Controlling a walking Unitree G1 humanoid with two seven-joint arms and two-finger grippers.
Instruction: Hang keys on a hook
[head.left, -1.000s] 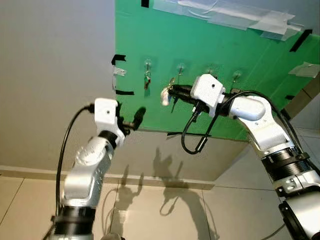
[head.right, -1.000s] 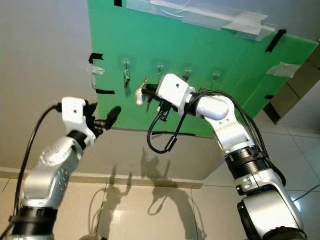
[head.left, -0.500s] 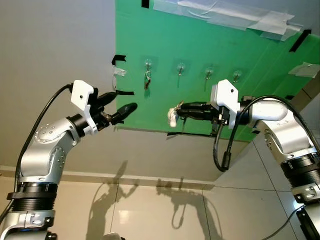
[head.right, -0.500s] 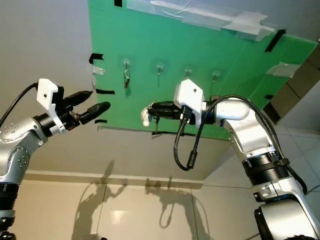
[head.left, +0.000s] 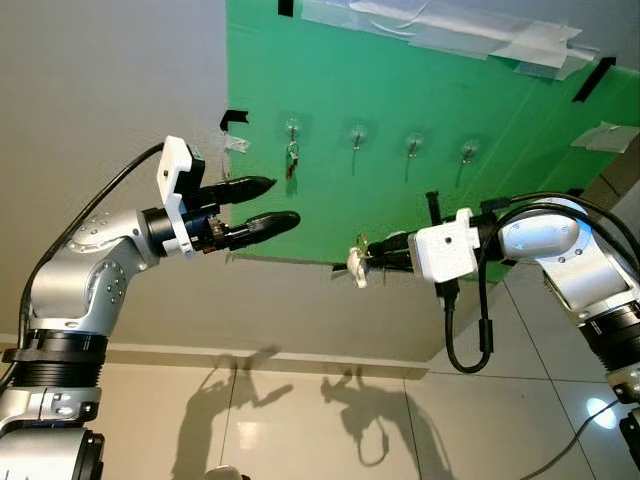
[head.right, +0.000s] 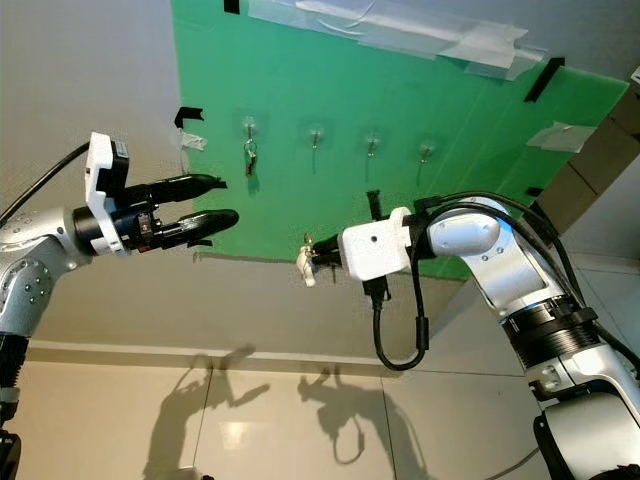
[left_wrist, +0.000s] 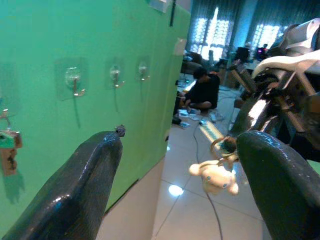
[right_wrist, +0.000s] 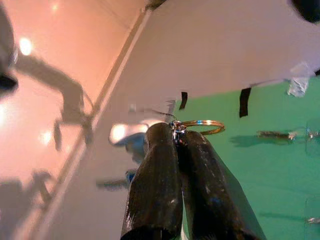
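Right wrist view: right gripper (right_wrist: 179, 134) pinched tight on keys (right_wrist: 199, 126) at its fingertips, below the hooks (head.left: 357, 135); left gripper (head.left: 262, 203) gaping wide, holding nothing, opposite.

So the green board (head.left: 420, 90) is what's carrying everything here, sitting taped flat against the grey wall (head.left: 100, 100). Four clear stick-on hooks (head.left: 358, 133) are running in a row across it. The leftmost hook (head.left: 293, 127) is already holding a small set of keys (head.left: 292, 158), dangling just under it. The other three are hanging bare to its right. Black tape strips (head.left: 232, 117) are sticking along the board's left edge, near that first hook.
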